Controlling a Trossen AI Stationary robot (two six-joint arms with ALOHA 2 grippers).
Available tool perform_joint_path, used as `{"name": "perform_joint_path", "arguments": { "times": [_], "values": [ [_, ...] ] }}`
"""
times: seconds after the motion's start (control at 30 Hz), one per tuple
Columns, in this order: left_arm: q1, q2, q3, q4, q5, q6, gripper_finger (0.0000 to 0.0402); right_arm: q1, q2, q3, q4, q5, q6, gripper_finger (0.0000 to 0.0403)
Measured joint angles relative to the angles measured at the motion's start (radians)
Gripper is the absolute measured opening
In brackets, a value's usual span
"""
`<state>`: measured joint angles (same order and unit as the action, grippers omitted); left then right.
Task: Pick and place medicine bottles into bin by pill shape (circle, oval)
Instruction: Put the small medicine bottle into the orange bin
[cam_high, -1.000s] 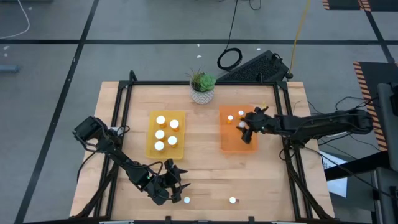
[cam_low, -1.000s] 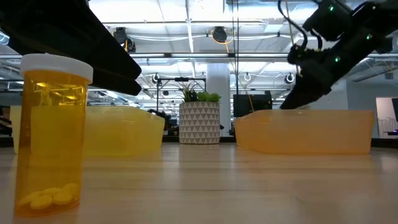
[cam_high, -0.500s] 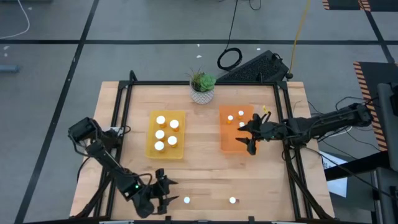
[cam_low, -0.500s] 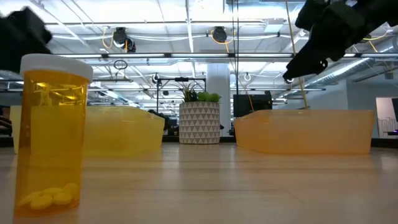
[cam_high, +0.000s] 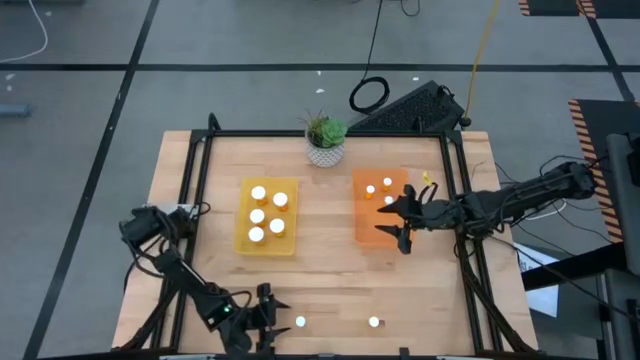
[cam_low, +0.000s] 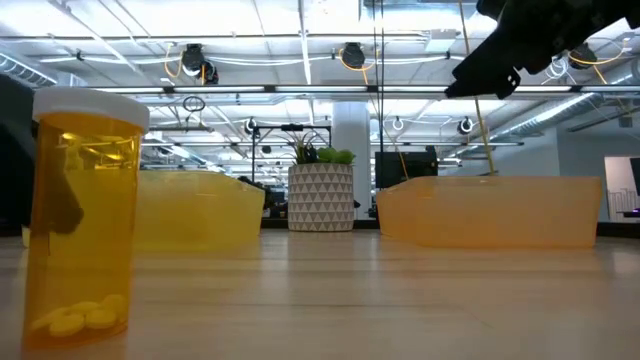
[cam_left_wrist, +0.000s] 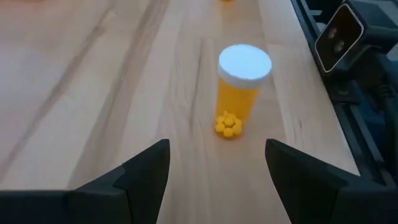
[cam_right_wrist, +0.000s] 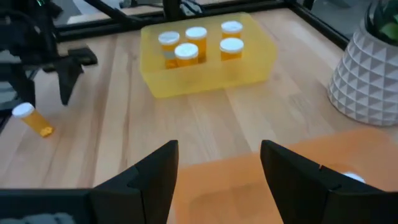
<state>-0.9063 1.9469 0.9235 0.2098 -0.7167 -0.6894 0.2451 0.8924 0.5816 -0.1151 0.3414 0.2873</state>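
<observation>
One medicine bottle (cam_high: 299, 322) with a white cap and an orange body stands upright on the wood near the table's near edge. In the left wrist view the bottle (cam_left_wrist: 242, 87) shows round yellow pills at its bottom. My left gripper (cam_high: 270, 318) is open just to the bottle's left, and the bottle stands beyond its fingertips. A second bottle (cam_high: 374, 322) stands farther right. Several bottles stand in the yellow bin (cam_high: 245, 235), three in the orange bin (cam_high: 365, 225). My right gripper (cam_high: 398, 220) hangs open above the orange bin's right side.
A white potted plant (cam_high: 325, 140) stands at the far edge between the two bins. A black frame rail (cam_high: 455, 200) runs along the table's sides. Bare wood lies between the bins and the near edge, broken only by the two loose bottles.
My left gripper has moved down and toward the table's near edge, to just beside the loose bottle, staying open. My right gripper has risen out of the orange bin and shifted slightly toward the near edge. The bottles have not moved.
</observation>
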Motion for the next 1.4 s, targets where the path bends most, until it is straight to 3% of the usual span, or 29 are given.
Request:
{"name": "perform_joint_path", "arguments": {
  "times": [0.33,0.73,0.9,1.17,1.4],
  "values": [
    [0.049,0.076,0.0,0.123,0.092,0.013,0.0266,-0.001,0.023,0.0,0.044,0.001,-0.023,0.0224],
    [0.076,0.076,0.0,0.143,0.158,0.051,0.0173,-0.001,0.023,0.0,0.101,-0.005,-0.046,0.0224],
    [0.066,0.077,0.0,0.195,0.189,0.132,0.0179,-0.001,0.023,0.0,0.096,-0.006,-0.049,0.0224],
    [0.09,0.077,0.0,0.188,0.198,0.13,0.0221,-0.001,0.023,-0.001,0.098,-0.005,-0.057,0.0224],
    [0.116,0.077,0.0,0.193,0.243,0.155,0.0207,-0.001,0.023,-0.001,0.1,-0.005,-0.064,0.0224]
  ]
}}
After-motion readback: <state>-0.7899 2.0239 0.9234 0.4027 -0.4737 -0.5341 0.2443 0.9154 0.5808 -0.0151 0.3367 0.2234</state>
